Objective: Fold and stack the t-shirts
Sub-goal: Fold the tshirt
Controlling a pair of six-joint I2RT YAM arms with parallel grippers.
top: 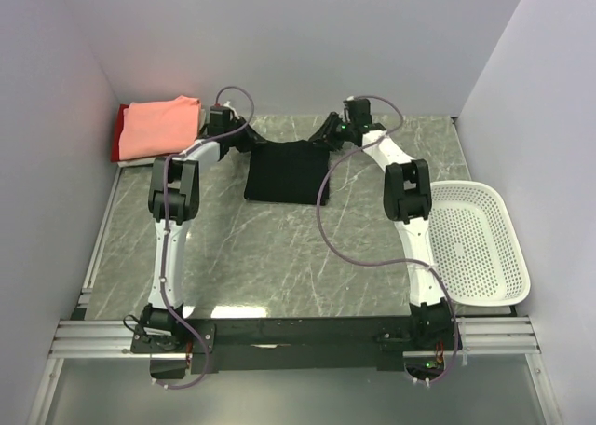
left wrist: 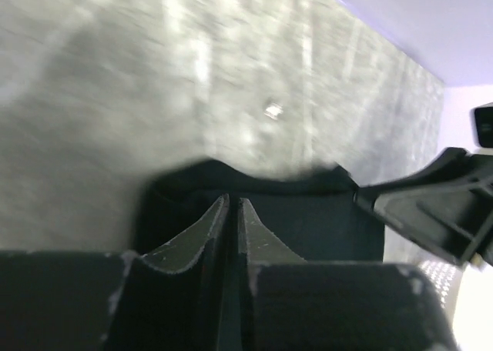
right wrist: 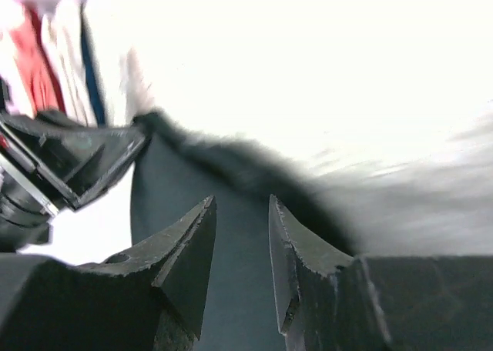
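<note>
A black t-shirt (top: 287,171) lies folded into a rectangle at the far middle of the table. My left gripper (top: 250,138) is at its far left corner. In the left wrist view its jaws (left wrist: 233,202) are pressed together with only a thin slit, over the black cloth (left wrist: 308,220), and seem to pinch its edge. My right gripper (top: 328,130) is at the far right corner. Its jaws (right wrist: 241,205) are parted, with black cloth (right wrist: 239,289) showing between and under them. A salmon-pink t-shirt (top: 160,125) lies folded on a red one (top: 119,134) at the far left.
A white mesh basket (top: 480,243) stands at the table's right edge. The grey walls close in behind and on both sides. The right gripper's fingers show in the left wrist view (left wrist: 431,205), close to my left gripper.
</note>
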